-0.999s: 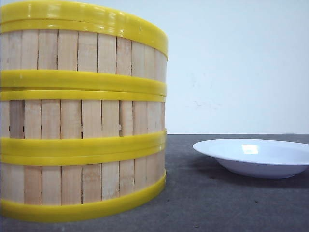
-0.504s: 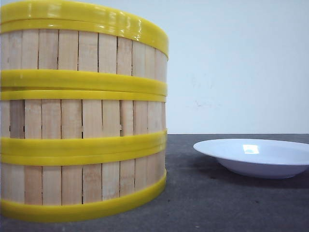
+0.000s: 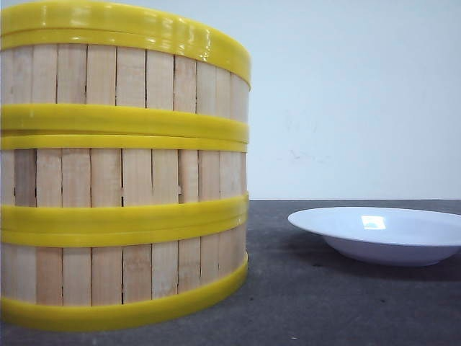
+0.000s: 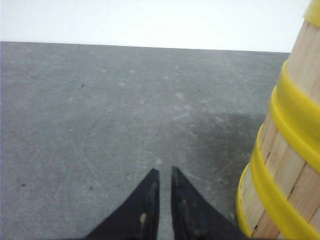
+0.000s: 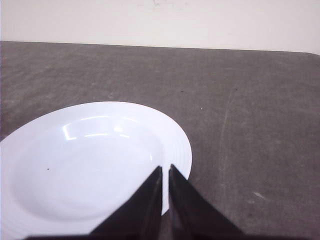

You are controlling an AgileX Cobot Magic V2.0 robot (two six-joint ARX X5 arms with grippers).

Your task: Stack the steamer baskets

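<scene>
Front view is mostly filled by the steamer baskets — three stacked in one column on the left, close to the camera. Stack is cut off by the left frame edge, so its far-left side and full width are not visible; the top opening is also out of sight, so nothing can be said about the contents. Paired yellow rims meet at each joint; the joints look flush from this angle.

White plate sits to the right of the stack, well apart from it, and is cropped at the right edge. Neither arm shows in this view.

Left wrist view: left gripper hangs low over bare table, black fingers nearly together with only a thin slit between the tips, nothing held. Stack wall is just beside it, partly out of frame — only a curved slice of slats and rims shows.

Right wrist view: right gripper has its fingers likewise drawn almost together, empty, tips over the near edge of the plate. Whether they touch the plate cannot be told. Plate is cut off at the frame edge.

Surface — dark grey matte tabletop, lightly scuffed and speckled. Background is a plain pale wall with faint marks.
</scene>
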